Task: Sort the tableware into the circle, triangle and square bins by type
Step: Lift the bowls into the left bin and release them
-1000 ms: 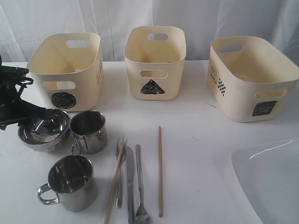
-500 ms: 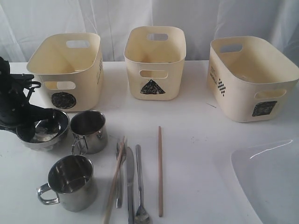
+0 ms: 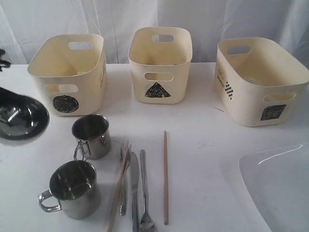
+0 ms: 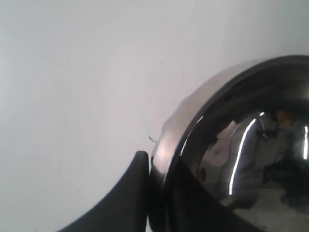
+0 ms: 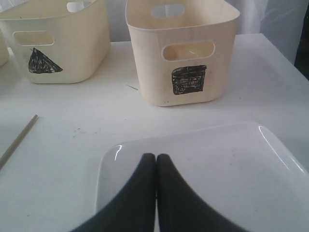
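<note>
Widest cream plastic square bin point(image 3: 241, 104) stands beyond right claw point(image 5: 156, 157), circle bin point(image 3: 87, 92) beside left claw point(image 4: 157, 162), triangle bin point(image 3: 178, 87) between; glossy white plate point(image 5: 217, 164) lies under right claw's pressed-together fingers; left claw clamps shiny steel bowl point(image 3: 21, 118) at its rim.

— From my screen, what stands behind the work surface?

— I see a white curtain point(image 3: 120, 17) across the whole back, hanging in loose vertical folds, a little grey in the creases. It meets the far edge of the table.

— And the table itself?

— I'm looking at a plain white table point(image 3: 207, 125), matte, with a few small dark specks on it. In my left wrist view its top point(image 4: 72, 72) fills most of the picture, bare and pale.

— Light?

— Soft and even, I'd say; the shadows on the tabletop are faint with blurred edges. In my right wrist view there's a dark strip point(image 5: 304, 43) past the table's edge; I cannot tell what it is.
</note>
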### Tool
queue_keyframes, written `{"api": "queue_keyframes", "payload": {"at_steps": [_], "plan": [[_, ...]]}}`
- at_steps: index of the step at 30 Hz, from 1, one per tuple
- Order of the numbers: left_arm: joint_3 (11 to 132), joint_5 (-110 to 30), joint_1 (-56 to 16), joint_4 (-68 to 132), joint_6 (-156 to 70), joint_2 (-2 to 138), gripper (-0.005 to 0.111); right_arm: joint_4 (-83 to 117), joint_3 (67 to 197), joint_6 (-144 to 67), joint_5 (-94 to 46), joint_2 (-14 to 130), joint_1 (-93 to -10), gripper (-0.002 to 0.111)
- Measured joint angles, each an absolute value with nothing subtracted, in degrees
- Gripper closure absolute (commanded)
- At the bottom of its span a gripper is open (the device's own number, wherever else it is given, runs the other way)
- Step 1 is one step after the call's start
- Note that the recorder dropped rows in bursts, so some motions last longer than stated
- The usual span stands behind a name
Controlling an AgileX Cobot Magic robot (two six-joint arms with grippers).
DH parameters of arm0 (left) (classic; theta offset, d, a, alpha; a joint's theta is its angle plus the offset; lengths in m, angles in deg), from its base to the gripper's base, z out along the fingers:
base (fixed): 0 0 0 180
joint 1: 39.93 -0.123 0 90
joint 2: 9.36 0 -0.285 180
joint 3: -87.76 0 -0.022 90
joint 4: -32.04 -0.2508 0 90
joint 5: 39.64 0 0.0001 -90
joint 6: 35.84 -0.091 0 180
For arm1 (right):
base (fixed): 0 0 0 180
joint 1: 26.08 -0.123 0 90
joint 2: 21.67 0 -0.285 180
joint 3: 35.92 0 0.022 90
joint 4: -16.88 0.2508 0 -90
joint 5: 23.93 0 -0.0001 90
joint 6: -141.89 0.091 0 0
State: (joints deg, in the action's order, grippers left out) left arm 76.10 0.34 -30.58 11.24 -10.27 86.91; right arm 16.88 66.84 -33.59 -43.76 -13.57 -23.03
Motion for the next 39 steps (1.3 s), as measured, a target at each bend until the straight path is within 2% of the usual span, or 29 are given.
{"api": "queue_keyframes", "payload": {"at_steps": [5,9,11,13,22,32,35,39], "plan": [[78.03,-8.46,-30.58,11.39,-11.03,74.83,0.107,16.88,66.84,-33.59,-43.76,-13.57,-23.03,0.108],[79.00,-31.72,-30.58,9.45,-11.15,71.92,0.107,16.88,66.84,-33.59,-43.76,-13.57,-23.03,0.108],[79.34,-45.03,-30.58,8.08,-12.50,73.83,0.107,16.88,66.84,-33.59,-43.76,-13.57,-23.03,0.108],[80.14,-52.67,-30.58,8.09,-15.41,77.43,0.107,16.88,66.84,-33.59,-43.76,-13.57,-23.03,0.108],[83.40,-62.29,-30.58,13.91,-24.92,101.91,0.107,16.88,66.84,-33.59,-43.76,-13.57,-23.03,0.108],[87.89,-67.04,-30.58,17.64,-31.90,108.49,0.106,16.88,66.84,-33.59,-43.76,-13.57,-23.03,0.108],[88.22,-67.12,-30.58,17.64,-37.56,108.52,0.092,16.88,66.84,-33.59,-43.76,-13.57,-23.03,0.108],[88.21,-67.12,-30.58,17.72,-42.67,108.52,0.061,16.88,66.84,-33.59,-43.76,-13.57,-23.03,0.108]]}}
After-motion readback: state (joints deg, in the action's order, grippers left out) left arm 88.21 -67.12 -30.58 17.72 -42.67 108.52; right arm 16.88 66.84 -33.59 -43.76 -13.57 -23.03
